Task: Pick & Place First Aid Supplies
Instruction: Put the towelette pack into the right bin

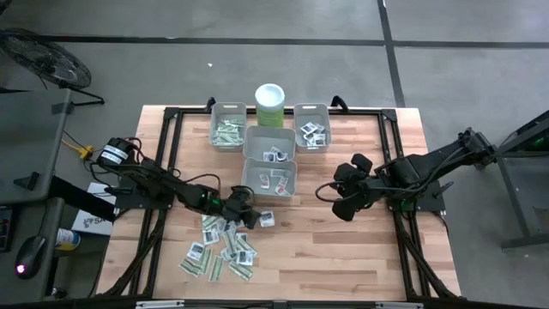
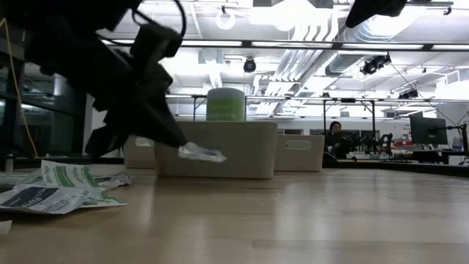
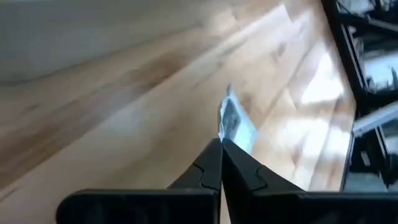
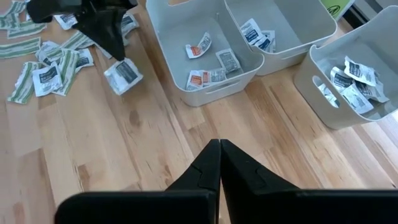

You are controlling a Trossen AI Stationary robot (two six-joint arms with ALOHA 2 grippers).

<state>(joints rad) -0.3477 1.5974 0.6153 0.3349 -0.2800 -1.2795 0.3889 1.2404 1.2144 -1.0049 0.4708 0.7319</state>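
Counter [image 1: 343,249]: pale wood planks, edged by a dark frame.

Left end effector [image 1: 254,216]: low over the counter, just in front of the nearest bin; fingers pinched together on one small white packet [image 4: 123,76] with dark print, held by its edge and lifted clear of the wood (the low view shows it hanging just above the surface).

Right end effector [image 1: 343,206]: fingers closed, holding nothing, waiting above bare counter to the right of the bins.

Loose packets [image 1: 219,251]: a scattered heap near the front-left of the counter, narrow green-white strips mixed with small white squares, several overlapping.

Grey bins, four: nearest bin [image 1: 269,176] holds a few white squares with orange marks; middle bin [image 1: 269,144] holds a few white squares; rear left bin [image 1: 227,127] holds green-white strips; rear right bin [image 1: 312,125] holds white squares with dark print.

Canister [image 1: 270,105]: pale green, white lid, upright behind the bins.
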